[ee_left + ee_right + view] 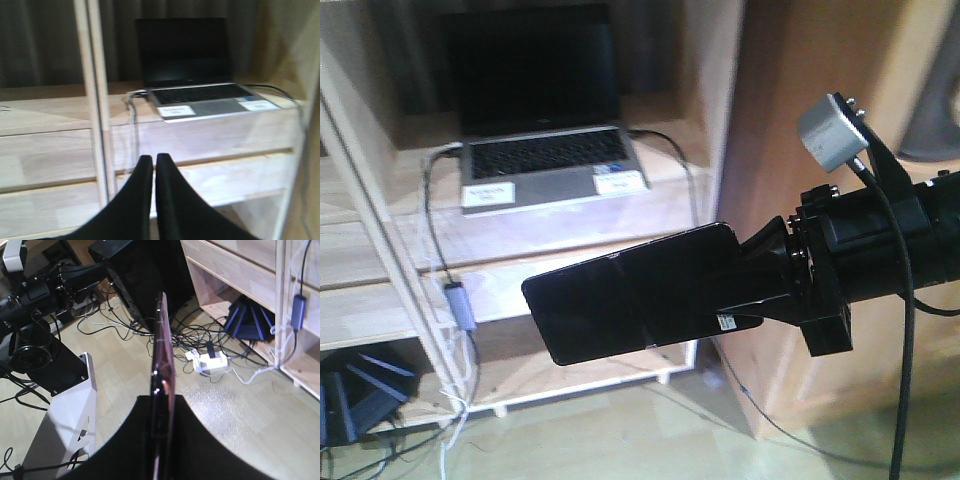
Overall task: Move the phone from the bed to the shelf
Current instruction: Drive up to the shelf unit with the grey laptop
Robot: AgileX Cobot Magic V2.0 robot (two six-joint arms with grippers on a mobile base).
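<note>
Facing a light natural-wood shelving unit (380, 260) of thick plank boards and open compartments, spanning the background of the front view and of the left wrist view (50, 110). Carrying, on an upper board, an open grey laptop (545, 160) with a dark screen and two white labels, showing also from the left wrist (200, 95).

Reaching in from the right side of the front view with a black robot arm (900, 240), bearing a small grey camera box (835, 135) on top.

Holding a flat glossy black foldable phone (620, 300) with a middle crease in the air in front of the shelving unit, lower than the laptop's board and resting on no board. Clamping the right pincer (730, 290) on the phone's right end, one black finger on each face. Showing, from the right wrist, the phone (162, 365) edge-on, pinkish-gold along its rim, squeezed inside the right pincer (161, 405) above a pale wooden floor (125, 365).

Pointing the left pincer (153, 160) at the boards below the laptop, its fingers together with only a thin slit between, gripping nothing.

Lying on the floor among black cables, a white power strip (210, 362). Sticking to the phone beside the pincer, a small white sticker (728, 322).
</note>
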